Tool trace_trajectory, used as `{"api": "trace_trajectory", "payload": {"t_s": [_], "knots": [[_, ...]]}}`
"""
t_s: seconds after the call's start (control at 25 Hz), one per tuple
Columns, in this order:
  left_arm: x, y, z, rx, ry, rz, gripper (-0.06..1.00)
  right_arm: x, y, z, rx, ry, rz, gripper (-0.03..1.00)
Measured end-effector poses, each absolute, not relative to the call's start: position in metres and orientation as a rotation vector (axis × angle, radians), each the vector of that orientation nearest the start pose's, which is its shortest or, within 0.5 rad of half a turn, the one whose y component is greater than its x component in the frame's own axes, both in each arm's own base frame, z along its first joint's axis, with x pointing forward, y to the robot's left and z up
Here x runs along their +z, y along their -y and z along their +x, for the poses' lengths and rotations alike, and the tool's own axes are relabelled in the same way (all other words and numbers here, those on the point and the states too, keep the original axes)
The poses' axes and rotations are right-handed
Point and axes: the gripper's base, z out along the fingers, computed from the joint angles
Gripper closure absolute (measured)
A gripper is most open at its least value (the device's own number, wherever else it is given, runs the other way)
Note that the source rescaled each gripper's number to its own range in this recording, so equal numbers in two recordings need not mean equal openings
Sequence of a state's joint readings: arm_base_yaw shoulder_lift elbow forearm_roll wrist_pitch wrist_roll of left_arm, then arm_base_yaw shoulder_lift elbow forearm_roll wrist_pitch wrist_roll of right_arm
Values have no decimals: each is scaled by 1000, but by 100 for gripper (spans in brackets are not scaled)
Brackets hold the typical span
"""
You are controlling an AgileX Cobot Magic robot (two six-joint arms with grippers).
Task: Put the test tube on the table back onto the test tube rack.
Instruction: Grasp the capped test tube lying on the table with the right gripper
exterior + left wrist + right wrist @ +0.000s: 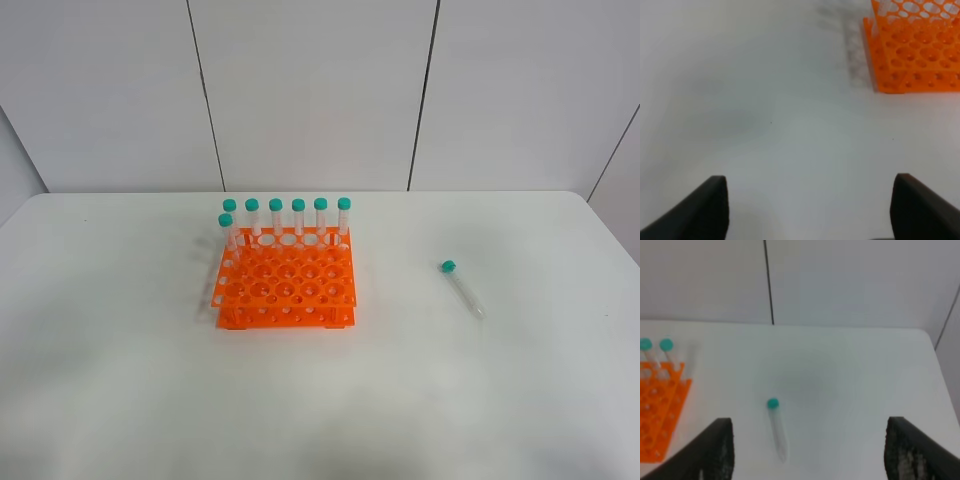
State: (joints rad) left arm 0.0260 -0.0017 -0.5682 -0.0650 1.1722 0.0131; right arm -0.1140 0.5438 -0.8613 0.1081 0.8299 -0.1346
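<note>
A clear test tube (463,288) with a teal cap lies flat on the white table (120,380), right of the middle. The right wrist view shows the test tube (776,429) too, lying ahead of my right gripper (807,450), whose dark fingers (715,450) stand wide apart and open with nothing between them. The orange test tube rack (285,285) stands left of centre with several teal-capped tubes (298,215) upright along its back row and one at its left side. My left gripper (810,210) is open over bare table, the rack (915,50) ahead of it. Neither arm appears in the exterior view.
Grey wall panels (310,90) rise behind the table's far edge. The table's right rear corner (585,200) is rounded. The rack's front rows of holes (290,295) hold nothing.
</note>
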Motion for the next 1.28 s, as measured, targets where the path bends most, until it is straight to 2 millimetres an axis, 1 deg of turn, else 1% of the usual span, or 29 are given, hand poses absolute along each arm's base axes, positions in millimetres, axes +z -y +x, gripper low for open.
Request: {"api": "trace_trajectory", "payload": {"t_s": [0.08,0.24,0.36,0.52,0.64,0.72,0.84,1.0,1.12,1.28], "knots": [[287,6,-18,-53,-2085,-3,-6,392,4,99,-31,-2007,-6,-3],[287,6,-18,-53,-2085,-2,-6,398,7,139,-10,-2086,-1,-3],[287,6,-18,-53,-2085,-2,-6,395,9,171,20,-2155,-15,-3],[287,6,-18,-53,-2085,-1,-6,380,11,215,63,-2263,-48,-3],[287,6,-18,-53,-2085,-1,-6,361,13,245,91,-2351,-43,-3],[287,6,-18,-53,-2085,-1,-6,343,15,263,105,-2415,-46,-3],[287,6,-18,-53,-2085,-1,-6,314,16,285,146,-2526,-54,-3],[287,6,-18,-53,-2085,-1,-6,275,18,306,179,-2659,-75,-3],[287,6,-18,-53,-2085,-1,-6,251,19,320,191,-2703,-63,-3],[287,6,-18,-53,-2085,-1,-6,214,18,336,254,-2776,-54,-3]]}}
